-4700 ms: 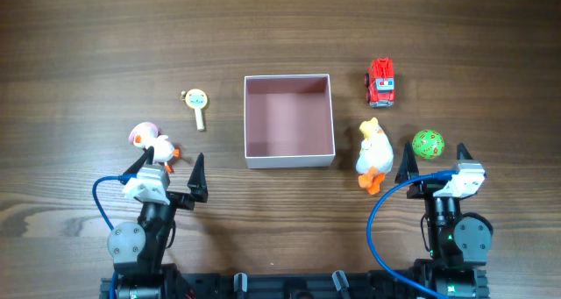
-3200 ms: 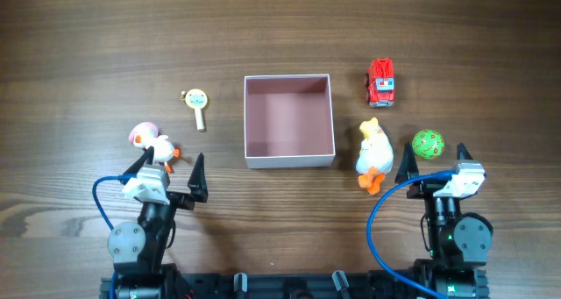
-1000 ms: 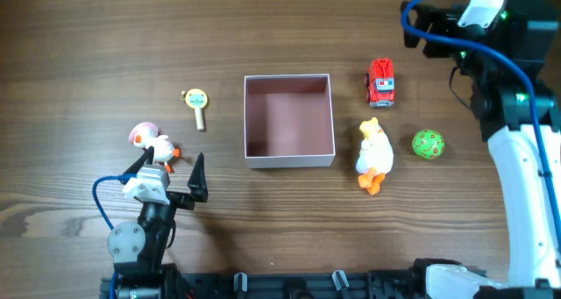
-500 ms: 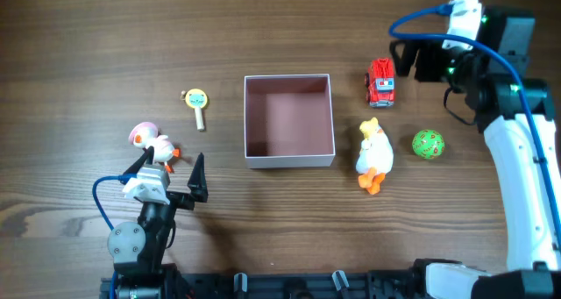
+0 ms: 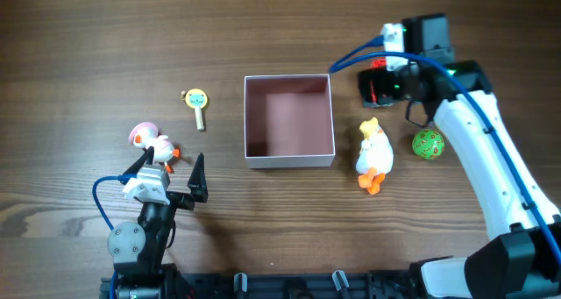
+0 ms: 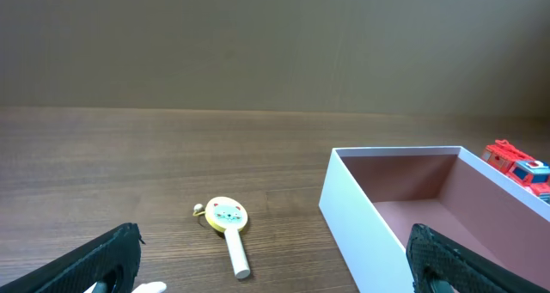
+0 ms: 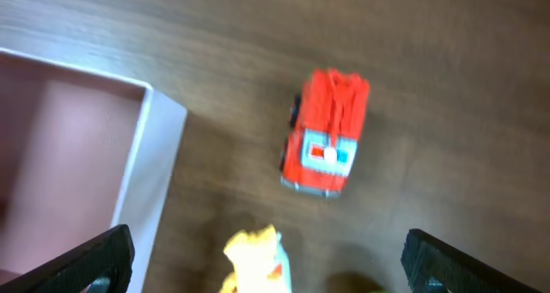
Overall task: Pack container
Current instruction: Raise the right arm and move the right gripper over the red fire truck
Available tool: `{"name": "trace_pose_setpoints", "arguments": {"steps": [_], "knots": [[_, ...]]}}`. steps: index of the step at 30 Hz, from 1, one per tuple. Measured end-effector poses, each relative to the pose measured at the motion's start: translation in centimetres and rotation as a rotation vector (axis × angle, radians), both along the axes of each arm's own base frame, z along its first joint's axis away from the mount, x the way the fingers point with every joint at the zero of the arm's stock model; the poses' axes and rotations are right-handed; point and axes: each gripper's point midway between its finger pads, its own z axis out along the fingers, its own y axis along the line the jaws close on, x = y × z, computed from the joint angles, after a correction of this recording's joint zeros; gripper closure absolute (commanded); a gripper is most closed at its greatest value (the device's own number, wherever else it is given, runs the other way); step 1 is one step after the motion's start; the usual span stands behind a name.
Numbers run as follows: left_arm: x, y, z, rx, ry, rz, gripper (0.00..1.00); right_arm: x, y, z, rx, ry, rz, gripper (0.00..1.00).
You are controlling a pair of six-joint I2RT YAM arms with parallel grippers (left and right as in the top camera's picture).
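The container (image 5: 289, 161) is sitting in the middle of the table (image 5: 88, 53). The right claw (image 5: 381, 87) is hovering with its jaws spread wide over the red truck (image 7: 326, 143), just right of the container. The left claw (image 5: 172, 165) is resting open beside a small bird toy (image 5: 151, 141).

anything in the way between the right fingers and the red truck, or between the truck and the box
Nothing visible. The right fingers stand open above the truck, with only air between. Bare table separates the truck from the box. The duck lies off that line, nearer the robot.
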Motion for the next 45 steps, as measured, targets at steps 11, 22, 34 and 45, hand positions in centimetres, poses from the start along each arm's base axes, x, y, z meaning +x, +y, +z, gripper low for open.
{"name": "trace_pose_setpoints", "arguments": {"steps": [11, 22, 34, 45], "knots": [[0.0, 0.0, 0.0, 0.0, 0.0, 0.0, 0.0, 0.5, -1.8, -7.4, -0.069, 0.275, -0.125, 0.0], [0.0, 0.0, 0.0, 0.0, 0.0, 0.0, 0.0, 4.4, -2.5, -3.9, -0.006, 0.172, -0.216, 0.0], [0.0, 0.0, 0.0, 0.0, 0.0, 0.0, 0.0, 5.3, -5.9, -8.2, 0.028, 0.257, -0.295, 0.0], [0.0, 0.0, 0.0, 0.0, 0.0, 0.0, 0.0, 5.7, -5.4, -8.9, 0.057, 0.264, -0.278, 0.0]]}}
